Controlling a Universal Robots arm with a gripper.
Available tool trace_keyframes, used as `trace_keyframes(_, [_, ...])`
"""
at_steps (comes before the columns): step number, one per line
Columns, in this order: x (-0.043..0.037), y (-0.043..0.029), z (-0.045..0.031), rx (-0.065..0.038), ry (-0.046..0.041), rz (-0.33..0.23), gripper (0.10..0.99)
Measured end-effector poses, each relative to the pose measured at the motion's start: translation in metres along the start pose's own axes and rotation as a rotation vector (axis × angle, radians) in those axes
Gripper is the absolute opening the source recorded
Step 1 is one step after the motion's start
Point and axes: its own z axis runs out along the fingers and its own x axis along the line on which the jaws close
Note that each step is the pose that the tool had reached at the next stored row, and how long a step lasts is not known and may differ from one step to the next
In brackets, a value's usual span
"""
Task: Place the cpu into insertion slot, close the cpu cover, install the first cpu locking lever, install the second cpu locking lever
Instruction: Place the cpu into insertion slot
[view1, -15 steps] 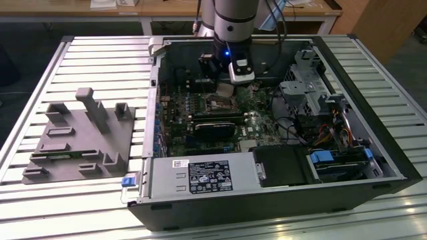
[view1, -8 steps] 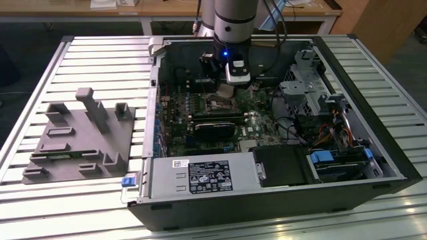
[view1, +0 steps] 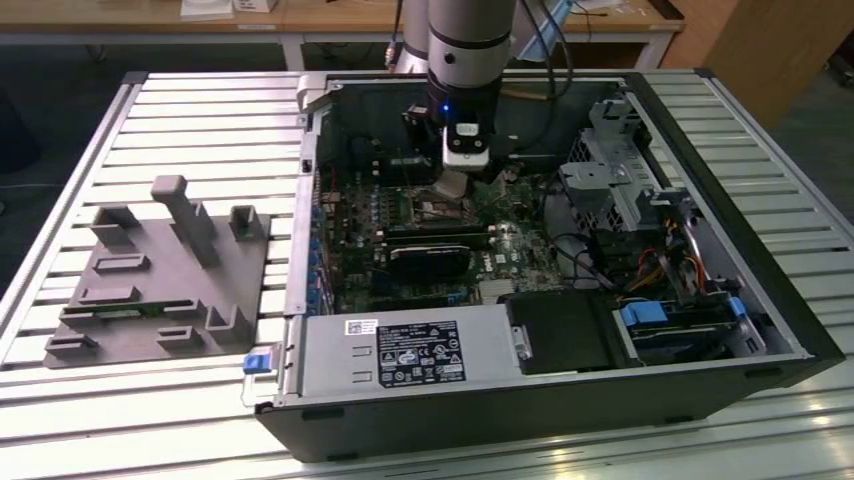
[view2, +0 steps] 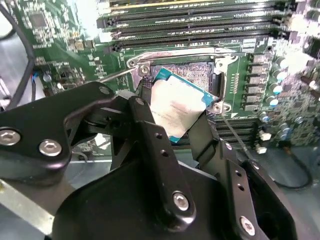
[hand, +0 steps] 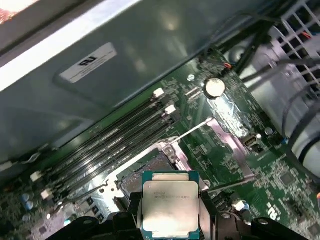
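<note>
Jaws are clamping the cpu (hand: 170, 207) by two opposite edges. The black fingers (view2: 150, 135) are pressing on either side of it, so the gripper (view2: 170, 112) is carrying the chip, not hovering empty.

In the exterior view we are seeing the arm reaching down into the open computer case (view1: 534, 400), with the wrist over the motherboard (view1: 400, 280).

Position: the chip is hanging just above the insertion slot (view2: 192, 75) and is not seated. In the second wrist view its far corner is overlapping the slot's rim, while the rest is lying off toward the gripper's side.

Orientation: the metal face is pointing up at the cameras and the chip is tilting, with the far corner lower. It is near enough square that we are recording no long axis. In both wrist views its edges are running skew to the slot's edges and to the memory slots (hand: 115, 135) beside it. Some of that skew may be camera angle.

The slot is lying uncovered. The silver plate standing beside it is probably the cpu cover (hand: 227, 145), swung open. One locking lever (hand: 192, 131) is sticking up, free.
</note>
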Motion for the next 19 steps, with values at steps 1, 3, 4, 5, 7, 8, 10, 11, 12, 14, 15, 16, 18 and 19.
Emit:
trace_keyframes(1, [0.0000,0.0000,0.0004,0.000,-0.0019,0.019,0.537])
trace_keyframes(3, [0.0000,-0.0001,0.0010,0.000,-0.0052,0.053,0.537])
trace_keyframes(4, [0.0000,-0.0001,0.0014,0.000,-0.0068,0.071,0.537])
trace_keyframes(5, [0.0000,-0.0002,0.0018,0.000,-0.0083,0.089,0.537])
trace_keyframes(7, [0.0000,-0.0002,0.0026,0.000,-0.0113,0.125,0.537])
trace_keyframes(8, [0.0000,-0.0002,0.0030,0.000,-0.0128,0.142,0.537])
trace_keyframes(10, [0.0000,-0.0003,0.0038,-0.001,-0.0158,0.178,0.537])
trace_keyframes(11, [-0.0001,-0.0003,0.0043,-0.001,-0.0174,0.198,0.537])
trace_keyframes(12, [-0.0001,-0.0004,0.0046,-0.001,-0.0189,0.216,0.537])
trace_keyframes(14, [-0.0001,-0.0004,0.0055,-0.002,-0.0218,0.252,0.537])
trace_keyframes(15, [-0.0001,-0.0005,0.0059,-0.002,-0.0233,0.269,0.537])
trace_keyframes(16, [-0.0001,-0.0005,0.0063,-0.002,-0.0248,0.287,0.537])
trace_keyframes(18, [-0.0001,-0.0006,0.0071,-0.002,-0.0279,0.325,0.537])
trace_keyframes(19, [-0.0001,-0.0006,0.0075,-0.003,-0.0294,0.343,0.537])
